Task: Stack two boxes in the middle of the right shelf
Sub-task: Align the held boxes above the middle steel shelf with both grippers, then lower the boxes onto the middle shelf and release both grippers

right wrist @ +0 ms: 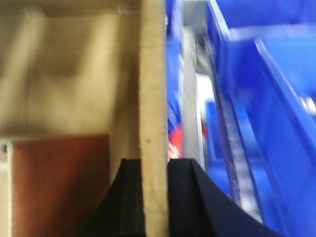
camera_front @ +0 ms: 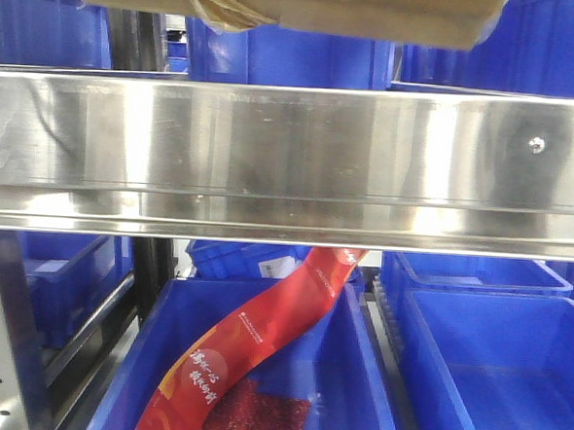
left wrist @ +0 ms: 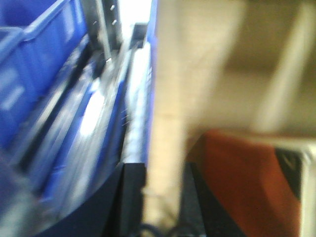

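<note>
Two claws, one box between them! The right claw [right wrist: 154, 197] has its black fingers [right wrist: 129, 197] pressed on either side of a cardboard wall, clamped on the box [right wrist: 153, 89]. Over on the left wrist view it is blurry, but the left claw [left wrist: 165, 197] straddles a pale cardboard edge of the same box [left wrist: 168, 98], dark fingers [left wrist: 131, 197] tight against it, so it looks clamped too. From the front view, that box [camera_front: 290, 6] sits high at the top of the frame, above the shiny steel shelf [camera_front: 290, 162] rail with its small screw [camera_front: 536, 144], a scrap of yellowish tape [camera_front: 226, 11] hanging off its underside. Below the rail, a blue bin [camera_front: 354, 395] holds a long red packet [camera_front: 249, 359] leaning up and out. Beside it on the right, another blue bin [camera_front: 497, 374]. More blue bins [camera_front: 287, 54] crowd behind the box.
</note>
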Action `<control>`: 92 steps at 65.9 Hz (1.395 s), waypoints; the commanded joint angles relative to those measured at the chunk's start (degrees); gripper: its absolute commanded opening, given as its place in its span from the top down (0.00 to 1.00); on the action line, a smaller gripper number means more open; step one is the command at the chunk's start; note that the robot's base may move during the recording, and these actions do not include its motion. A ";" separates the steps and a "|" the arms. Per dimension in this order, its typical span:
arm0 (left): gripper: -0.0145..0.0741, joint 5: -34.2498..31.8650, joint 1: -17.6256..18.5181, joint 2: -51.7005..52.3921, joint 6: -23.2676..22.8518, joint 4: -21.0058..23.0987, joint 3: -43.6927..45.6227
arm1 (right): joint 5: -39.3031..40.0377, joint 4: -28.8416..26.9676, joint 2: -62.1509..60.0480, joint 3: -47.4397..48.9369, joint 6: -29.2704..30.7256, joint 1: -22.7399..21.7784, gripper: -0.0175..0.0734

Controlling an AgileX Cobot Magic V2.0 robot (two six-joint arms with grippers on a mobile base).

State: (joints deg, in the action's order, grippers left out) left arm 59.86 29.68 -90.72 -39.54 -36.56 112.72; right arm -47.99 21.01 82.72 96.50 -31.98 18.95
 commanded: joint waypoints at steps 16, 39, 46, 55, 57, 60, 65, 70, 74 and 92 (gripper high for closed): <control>0.96 -2.26 -2.54 0.76 -2.88 0.24 0.49 | 2.15 0.83 1.05 0.62 0.03 -0.44 0.98; 0.96 0.42 -2.54 -0.84 6.09 5.79 0.49 | 1.31 0.68 1.85 0.62 -0.07 -0.44 0.98; 0.96 1.02 -2.54 -2.67 7.17 7.52 0.49 | -1.32 -1.41 3.39 0.62 -0.07 -0.44 0.98; 0.96 4.33 -2.54 -5.15 8.99 7.73 0.49 | -3.31 -2.34 5.42 0.62 -0.07 -0.44 0.98; 0.96 5.25 -2.54 -5.42 9.35 7.73 0.49 | -3.31 -2.53 5.69 0.62 -0.07 -0.44 0.98; 0.96 5.79 -2.54 -5.88 9.37 7.73 0.49 | -3.31 -2.79 5.92 0.62 -0.07 -0.44 0.98; 0.95 5.91 -2.54 -6.24 9.37 7.84 0.49 | -3.31 -2.93 6.30 0.62 -0.07 -0.44 0.95; 0.88 5.91 -2.54 -6.37 9.37 7.95 0.49 | -3.56 -3.04 6.66 0.62 -0.07 -0.44 0.87; 0.79 5.91 -2.54 -6.37 9.37 7.95 0.49 | -3.94 -3.04 6.68 0.62 -0.07 -0.44 0.77; 0.40 3.69 -2.64 -6.37 9.37 7.83 0.49 | -3.70 -3.04 6.58 0.74 -0.07 -0.44 0.41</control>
State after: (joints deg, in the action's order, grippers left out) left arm 65.00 27.39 -97.21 -30.07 -28.26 112.79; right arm -51.41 17.74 89.39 96.99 -32.10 18.84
